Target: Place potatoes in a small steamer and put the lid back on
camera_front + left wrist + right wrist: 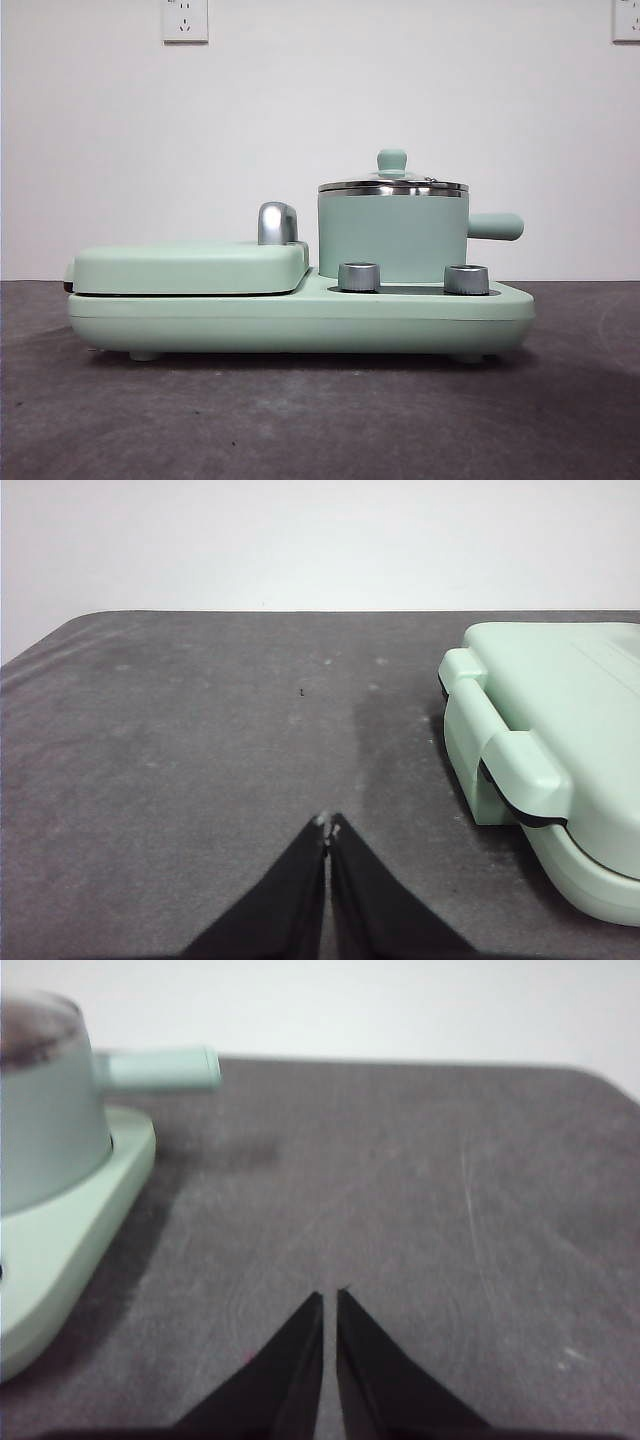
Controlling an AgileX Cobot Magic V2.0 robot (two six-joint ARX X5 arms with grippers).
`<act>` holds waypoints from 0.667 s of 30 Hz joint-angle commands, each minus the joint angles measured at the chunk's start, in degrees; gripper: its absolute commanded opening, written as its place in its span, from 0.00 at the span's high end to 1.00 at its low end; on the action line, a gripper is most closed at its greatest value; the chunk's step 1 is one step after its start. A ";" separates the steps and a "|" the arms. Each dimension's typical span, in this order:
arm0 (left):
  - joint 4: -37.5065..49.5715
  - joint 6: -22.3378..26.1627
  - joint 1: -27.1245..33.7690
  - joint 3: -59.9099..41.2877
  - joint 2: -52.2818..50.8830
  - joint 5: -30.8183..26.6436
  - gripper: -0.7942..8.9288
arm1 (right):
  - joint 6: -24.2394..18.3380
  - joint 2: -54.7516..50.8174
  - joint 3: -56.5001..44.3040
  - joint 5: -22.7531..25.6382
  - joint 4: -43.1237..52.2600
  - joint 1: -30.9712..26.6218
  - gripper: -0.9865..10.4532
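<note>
The small steamer (392, 238), a mint-green pot with a stubby side handle (497, 226), stands on the right half of the green appliance base (300, 318). The glass lid (393, 185) with its green knob sits on the pot's rim. The potatoes are hidden or out of view. My left gripper (328, 825) is shut over bare table beside the grill plate (560, 740). My right gripper (330, 1296) is shut over bare table, off to the side of the small steamer (45, 1110) where its handle points. Neither arm shows in the front view.
The flat mint-green grill plate (190, 266) lies closed on the left half of the base, with a chrome latch (277, 222) behind it. Two steel dials (359, 276) (466, 279) face the front. Dark grey table (320, 420) spreads around; a white wall stands behind.
</note>
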 commanded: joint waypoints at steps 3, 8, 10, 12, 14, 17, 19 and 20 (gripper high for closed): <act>0.66 0.00 -0.07 -1.11 -0.02 -0.17 0.91 | 1.14 -1.88 -4.13 -0.52 3.02 -0.42 0.90; 0.96 -0.02 -0.07 -1.09 -0.02 -0.17 0.91 | 1.11 -1.88 -4.07 -0.15 2.45 -0.48 0.90; 1.07 0.00 -0.07 -1.09 -0.02 -0.17 0.91 | 1.11 -1.88 -4.07 -0.13 2.40 -0.44 0.90; 1.09 0.00 -0.07 -1.09 -0.02 -0.17 0.91 | 1.11 -1.88 -4.07 -0.13 2.40 -0.44 0.90; 1.05 0.00 -0.07 -1.09 -0.02 -0.15 0.91 | 1.11 -1.88 -4.07 -0.09 2.40 -0.44 0.90; 1.05 0.00 -0.07 -1.09 -0.02 -0.17 0.91 | 1.11 -1.88 -4.07 -0.09 2.43 -0.44 0.90; 1.07 0.00 -0.07 -1.09 -0.02 -0.17 0.91 | 1.11 -1.88 -4.07 -0.09 2.40 -0.44 0.90; 1.07 0.00 -0.07 -1.09 -0.02 -0.17 0.91 | 1.11 -1.88 -4.07 -0.07 2.40 -0.44 0.90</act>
